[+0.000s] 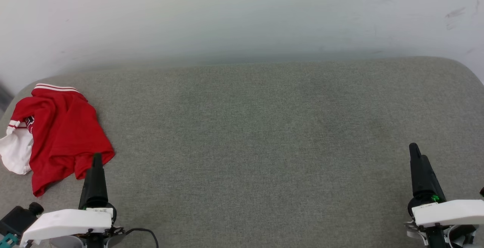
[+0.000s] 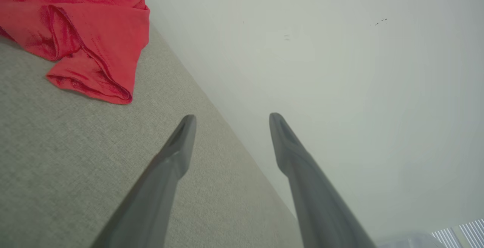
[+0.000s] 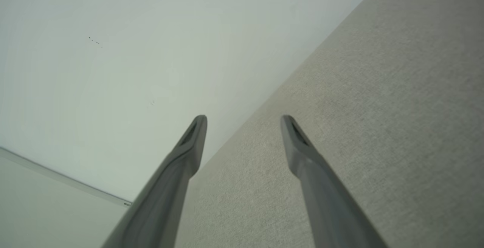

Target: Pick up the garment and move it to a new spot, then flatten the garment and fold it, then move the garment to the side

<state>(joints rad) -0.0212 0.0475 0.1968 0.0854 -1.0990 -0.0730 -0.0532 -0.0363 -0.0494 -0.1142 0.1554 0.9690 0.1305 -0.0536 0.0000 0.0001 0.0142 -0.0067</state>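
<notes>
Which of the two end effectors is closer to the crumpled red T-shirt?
The left end effector. It is open, right beside the hem of the red and white T-shirt, while the right end effector is far across the grey fabric surface.

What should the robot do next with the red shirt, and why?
Probably ease the open left claw forward onto the near edge of the red shirt. The shirt lies crumpled, untouched, just ahead of that claw, while the right claw sits far across the grey cushion.
</notes>
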